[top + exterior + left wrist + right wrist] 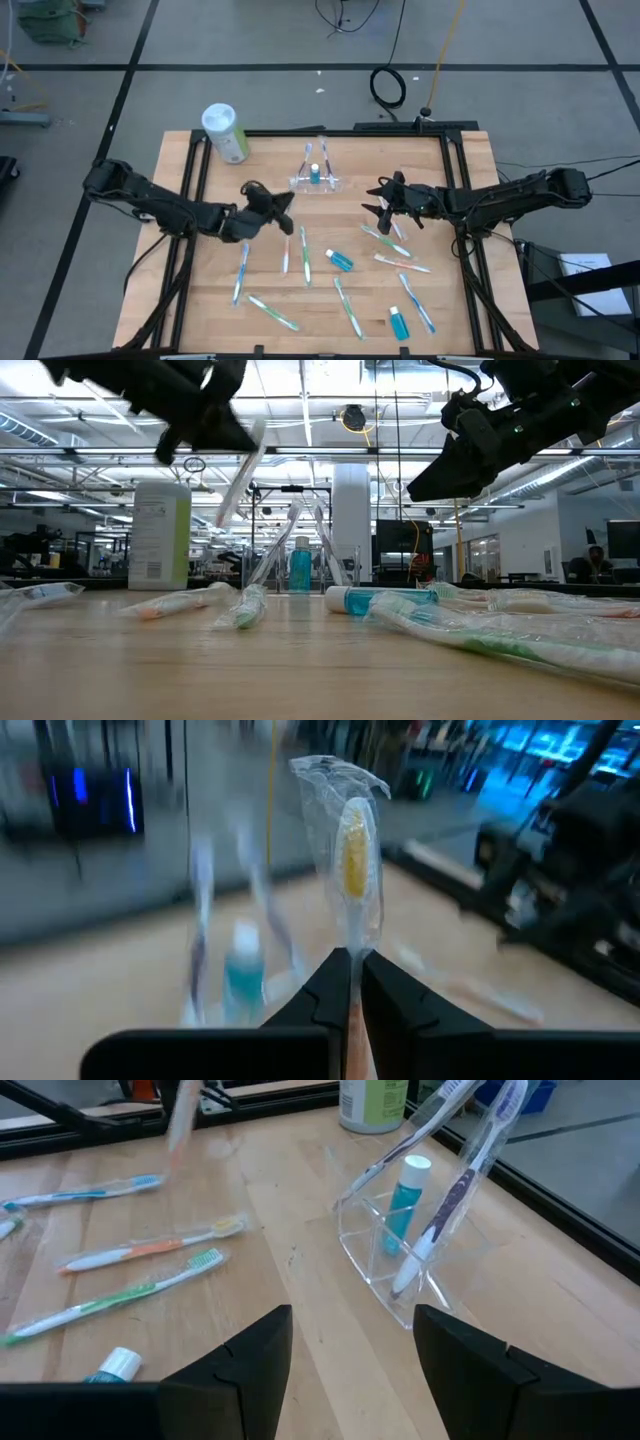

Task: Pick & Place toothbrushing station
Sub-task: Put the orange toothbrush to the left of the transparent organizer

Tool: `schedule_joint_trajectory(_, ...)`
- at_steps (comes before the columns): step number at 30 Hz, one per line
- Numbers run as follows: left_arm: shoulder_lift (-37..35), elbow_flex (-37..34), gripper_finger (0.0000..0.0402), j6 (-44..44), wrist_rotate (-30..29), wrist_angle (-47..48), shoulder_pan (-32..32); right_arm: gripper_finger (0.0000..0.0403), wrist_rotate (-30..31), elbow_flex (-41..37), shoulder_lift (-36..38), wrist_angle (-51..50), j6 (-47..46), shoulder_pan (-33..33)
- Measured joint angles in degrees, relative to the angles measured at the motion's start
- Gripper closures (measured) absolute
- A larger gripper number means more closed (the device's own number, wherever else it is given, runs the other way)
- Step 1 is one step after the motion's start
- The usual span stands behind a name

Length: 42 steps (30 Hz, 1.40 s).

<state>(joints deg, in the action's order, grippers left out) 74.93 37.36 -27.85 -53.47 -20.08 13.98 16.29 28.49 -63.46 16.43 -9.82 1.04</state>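
The left end effector [350, 982] is clenched on a wrapped toothbrush [354, 850] with a yellow-orange head, holding it clear above the wooden counter [190, 290]; seen from above it hangs just left of centre, near the toothbrushing station [315, 182]. That clear holder stands toward the far middle of the counter, with a small blue tube [405, 1195] upright inside and two toothbrushes leaning out of it. The right end effector [350, 1345] hovers above the counter to the station's right, fingers partly open and gripping nothing. A pale-green cylinder [225, 132] with a white lid stands at the far left corner. More wrapped toothbrushes and two other small blue tubes lie scattered across the near half of the counter
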Motion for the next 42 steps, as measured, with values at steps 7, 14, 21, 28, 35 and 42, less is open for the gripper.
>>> schedule_joint_trajectory(7,0.5,0.0,0.0398,24.7,0.4,-20.8,-9.0,0.0202,0.0,0.0,0.0,0.3,0.0,0.0)
schedule_joint_trajectory(14,2.8,0.0,0.0388,17.5,8.5,-20.5,-20.2,0.0202,0.0,0.0,0.0,0.7,0.0,0.0)
schedule_joint_trajectory(21,12.1,0.0,0.039,11.6,10.5,-20.1,-23.8,0.0202,0.0,0.0,0.0,0.4,0.0,0.0)
schedule_joint_trajectory(28,15.9,0.0,0.0394,12.7,9.5,-19.8,-22.8,0.0202,-0.1,0.0,0.0,0.3,-3.0,0.0)
schedule_joint_trajectory(35,15.9,0.0,0.0383,13.8,9.6,-17.0,-21.5,0.0202,0.0,0.0,0.0,-6.8,-4.3,0.0)
schedule_joint_trajectory(42,15.8,0.0,0.0326,13.6,10.5,-14.3,-20.5,0.0202,0.0,0.0,0.0,-17.6,-11.5,0.0)
